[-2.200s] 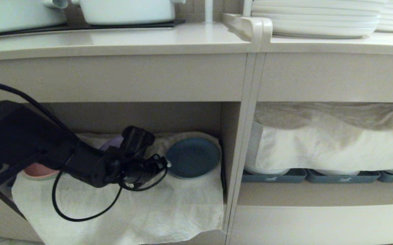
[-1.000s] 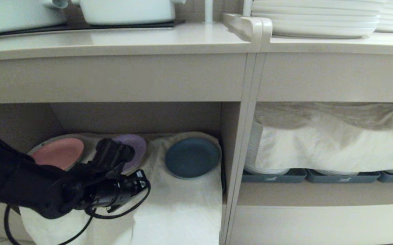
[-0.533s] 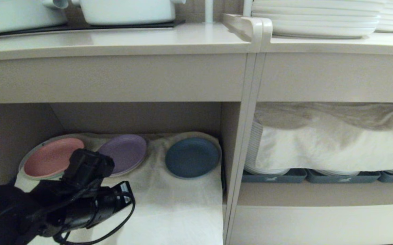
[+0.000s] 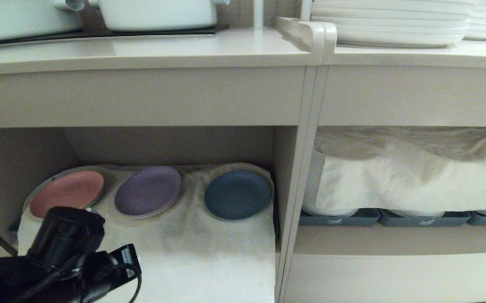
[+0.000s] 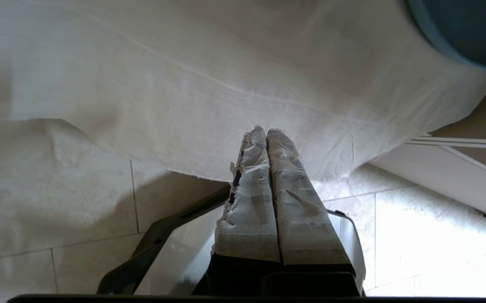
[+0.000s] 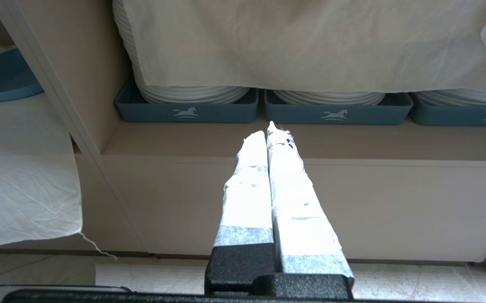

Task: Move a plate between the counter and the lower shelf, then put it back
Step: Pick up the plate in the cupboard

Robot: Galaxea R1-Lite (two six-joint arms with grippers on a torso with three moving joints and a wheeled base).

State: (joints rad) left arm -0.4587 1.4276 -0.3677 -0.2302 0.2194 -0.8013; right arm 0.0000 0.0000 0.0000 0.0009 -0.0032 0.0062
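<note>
The plate (image 4: 238, 195), small, round and blue, lies on the white cloth (image 4: 209, 252) at the right end of the lower shelf (image 4: 283, 168), with nothing touching it. The counter (image 4: 163, 48) runs above it. My left arm (image 4: 58, 261) is low at the bottom left, outside the shelf's front. The left gripper (image 5: 264, 132) is shut and empty, its taped fingers pressed together in front of the cloth's hanging edge; the plate (image 5: 466, 29) shows at a corner of that view. My right gripper (image 6: 270, 130) is shut and empty before the right cabinet; the plate (image 6: 3, 80) shows far to one side.
A pink plate (image 4: 68, 193) and a purple plate (image 4: 148, 196) lie left of the blue one. White pots (image 4: 159, 12) stand on the hob. White dinner plates (image 4: 390, 21) are stacked on the adjoining top. Cloth-covered plates (image 4: 411, 176) sit in blue-grey trays (image 4: 339, 217).
My left arm has drawn back and to the left, out of the shelf, uncovering the pink and purple plates. The blue plate has stayed in place and the gripper has shut.
</note>
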